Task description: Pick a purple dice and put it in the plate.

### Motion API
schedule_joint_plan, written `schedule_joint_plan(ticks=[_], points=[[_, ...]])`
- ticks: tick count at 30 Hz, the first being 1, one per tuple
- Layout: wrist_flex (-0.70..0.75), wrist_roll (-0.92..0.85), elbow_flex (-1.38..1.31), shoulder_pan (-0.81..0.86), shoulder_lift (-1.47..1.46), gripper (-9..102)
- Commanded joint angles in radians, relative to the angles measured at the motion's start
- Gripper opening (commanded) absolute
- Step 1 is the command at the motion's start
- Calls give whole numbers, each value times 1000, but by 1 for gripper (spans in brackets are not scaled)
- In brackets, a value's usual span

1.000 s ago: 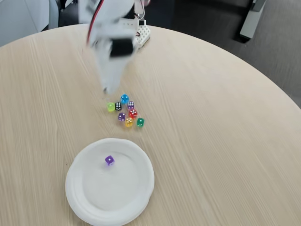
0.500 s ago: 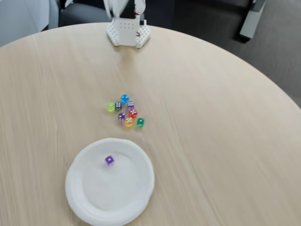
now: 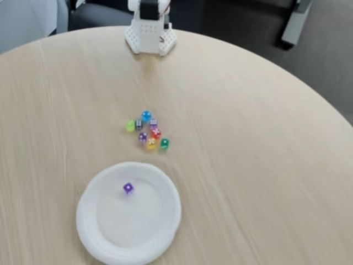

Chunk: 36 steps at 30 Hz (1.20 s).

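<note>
One purple dice point(image 3: 128, 188) lies inside the white plate point(image 3: 99, 232), a little above its middle. Two more purple dice point(image 3: 142, 136) point(image 3: 153, 123) sit in the small cluster of dice on the table above the plate. The arm's white base point(image 3: 150, 34) stands at the far edge of the table, and the arm rises out of the top of the fixed view, taking its fingers with it.
The cluster also holds a blue die point(image 3: 145, 116), a light green one point(image 3: 130, 126), a black one point(image 3: 138, 125), a red one point(image 3: 156, 132), a yellow one point(image 3: 150, 143) and a dark green one point(image 3: 164, 143). The round wooden table point(image 3: 259, 165) drops off at the right.
The arm, which hung blurred over the dice cluster a second ago, has swung up and back out of the frame. The dice and the plate have not moved.
</note>
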Motion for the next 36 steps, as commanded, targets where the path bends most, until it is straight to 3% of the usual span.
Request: schedule_joint_plan(ticks=[1,8,21,29,36], points=[[-14,-67,117,-14,61,0],[-17,-187,327,-14,78,0],[-92,-589,572,-15,78,0],[-179,-497,699,-15,75,0],[-184,-532,804,-15,75,0]])
